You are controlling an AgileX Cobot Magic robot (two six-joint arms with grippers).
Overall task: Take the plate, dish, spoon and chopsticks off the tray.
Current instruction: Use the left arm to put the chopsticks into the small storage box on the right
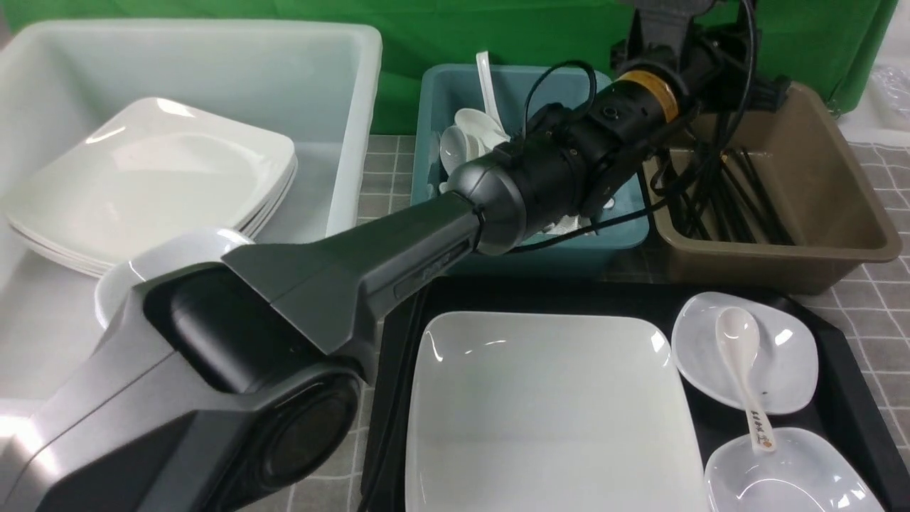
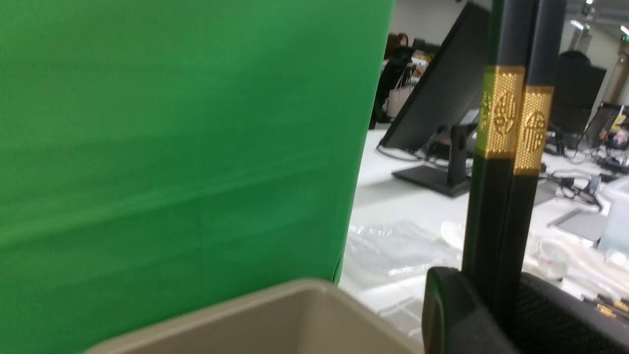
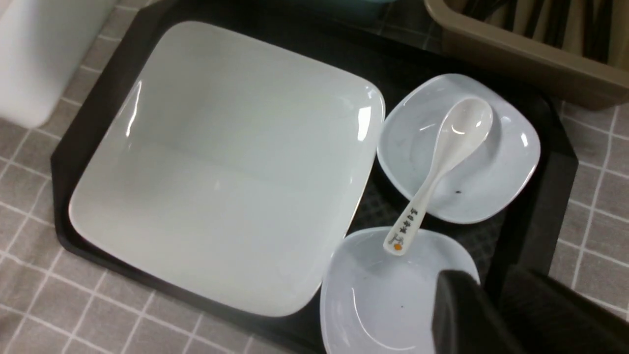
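Observation:
The black tray [image 1: 846,370] holds the large white square plate [image 1: 547,412] and two small white dishes. The spoon [image 1: 739,355] has its bowl in the far dish [image 1: 789,363] and its handle end over the near dish [image 1: 789,476]. My left arm [image 1: 643,89] reaches across over the brown bin. In the left wrist view my left gripper [image 2: 491,275] is shut on the black chopsticks [image 2: 511,118], their gold bands upward. My right gripper [image 3: 491,282] hovers short of the tray, its fingers a slim gap apart with nothing between.
A white bin [image 1: 341,85] at the left holds stacked square plates [image 1: 156,178] and a small dish [image 1: 170,259]. Behind the tray stand a teal bin [image 1: 441,99] with spoons [image 1: 476,128] and a brown bin [image 1: 846,213] with several black chopsticks [image 1: 746,199].

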